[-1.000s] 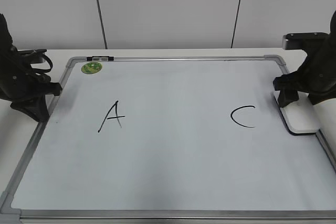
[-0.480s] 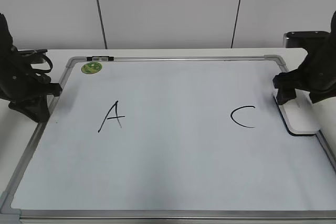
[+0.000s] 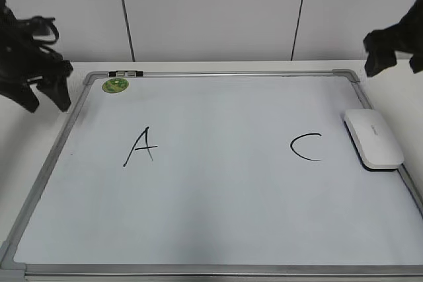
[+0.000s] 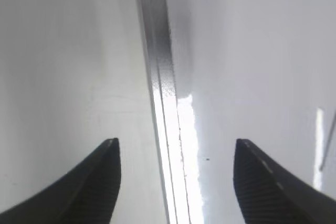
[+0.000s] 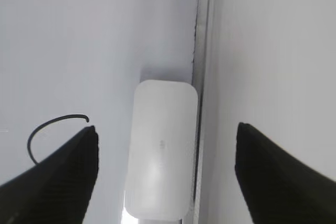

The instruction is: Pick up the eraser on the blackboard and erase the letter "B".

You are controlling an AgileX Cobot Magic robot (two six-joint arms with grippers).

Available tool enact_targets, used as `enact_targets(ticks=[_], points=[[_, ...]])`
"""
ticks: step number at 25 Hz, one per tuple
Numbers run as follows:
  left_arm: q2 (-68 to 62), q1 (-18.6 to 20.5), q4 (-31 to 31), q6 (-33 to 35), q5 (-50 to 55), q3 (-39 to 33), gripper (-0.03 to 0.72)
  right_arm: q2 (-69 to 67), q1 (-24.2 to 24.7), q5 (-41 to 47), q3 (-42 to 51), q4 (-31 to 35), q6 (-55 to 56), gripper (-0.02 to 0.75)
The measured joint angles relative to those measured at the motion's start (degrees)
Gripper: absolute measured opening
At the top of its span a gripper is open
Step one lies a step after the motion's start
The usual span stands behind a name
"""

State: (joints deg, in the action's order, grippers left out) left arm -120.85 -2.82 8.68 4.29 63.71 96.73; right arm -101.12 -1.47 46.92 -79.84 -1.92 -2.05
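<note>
The blackboard is a white board with a silver frame [image 3: 218,74] and a green sticker [image 3: 115,85]. A black "A" [image 3: 140,146] and a black "C" [image 3: 305,146] are on it. No letter "B" shows; the space between them is blank. The white eraser [image 3: 373,139] lies flat at the board's right edge, also in the right wrist view [image 5: 160,150]. My right gripper [image 3: 393,67] hangs open and empty high above the eraser [image 5: 166,127]. My left gripper [image 3: 46,100] is open and empty above the board's left frame [image 4: 176,141].
The board's left frame bar [image 4: 163,77] runs between my left fingers. The right frame bar [image 5: 202,77] lies just right of the eraser. The "C" [image 5: 52,129] is left of the eraser. A white wall [image 3: 211,11] stands behind the table.
Both arms have risen from board level. The right gripper has lifted off the eraser, which stays lying at the board's right edge.
</note>
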Motion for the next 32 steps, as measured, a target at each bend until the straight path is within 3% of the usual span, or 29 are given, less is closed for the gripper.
enact_targets(ticks=[6, 16, 23, 32], points=[[7.3, 0.0, 0.0, 0.1, 6.0, 8.1, 0.491, 8.2, 0.0, 10.2, -8.7, 0.1, -1.7, 0.611], [25.2, 0.0, -1.1, -2.9, 7.4, 7.7, 0.49, 20.3, 0.0, 19.5, -10.9, 1.4, -2.1, 0.588], [39.5, 0.0, -1.7, -2.9, 7.8, -2.6, 0.49, 29.5, 0.0, 22.6, -5.8, 1.9, -2.5, 0.587], [59.5, -2.0, -1.8, -3.2, 8.2, -20.3, 0.49, 50.1, 0.0, 22.9, 10.9, 3.3, -3.1, 0.585]])
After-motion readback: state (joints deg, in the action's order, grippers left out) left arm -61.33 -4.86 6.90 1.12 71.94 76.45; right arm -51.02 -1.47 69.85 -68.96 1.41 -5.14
